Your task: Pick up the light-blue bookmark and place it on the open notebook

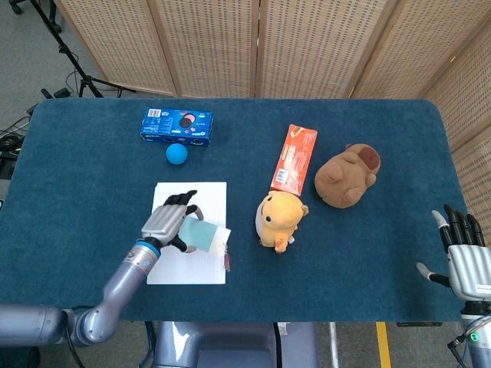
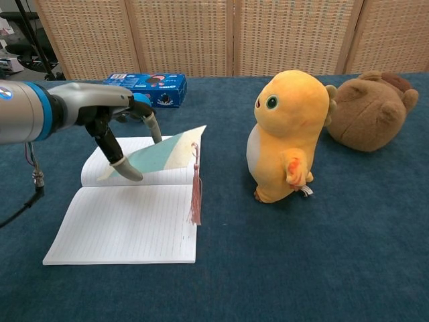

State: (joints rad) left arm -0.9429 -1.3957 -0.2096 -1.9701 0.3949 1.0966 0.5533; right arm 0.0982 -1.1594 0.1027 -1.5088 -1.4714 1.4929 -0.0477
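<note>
- left hand [image 1: 170, 221] fingers [image 2: 126, 170] pinch the light-blue bookmark [image 2: 161, 154] above the open notebook [image 2: 131, 215]; tassel [image 2: 196, 188] dangling
- right hand [image 1: 466, 257] holds nothing, fingers spread, at the desk [image 1: 368, 253] edge

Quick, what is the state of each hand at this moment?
Left hand: holding the light-blue bookmark above the open notebook.
Right hand: open, holding nothing.

The dark-blue tabletop [image 1: 383, 253] carries an open notebook [image 1: 205, 198], a blue cookie box [image 1: 176, 126], a blue ball [image 1: 177, 154], an orange packet [image 1: 294, 159], a yellow plush [image 1: 281, 218] and a brown plush [image 1: 347, 175].
</note>
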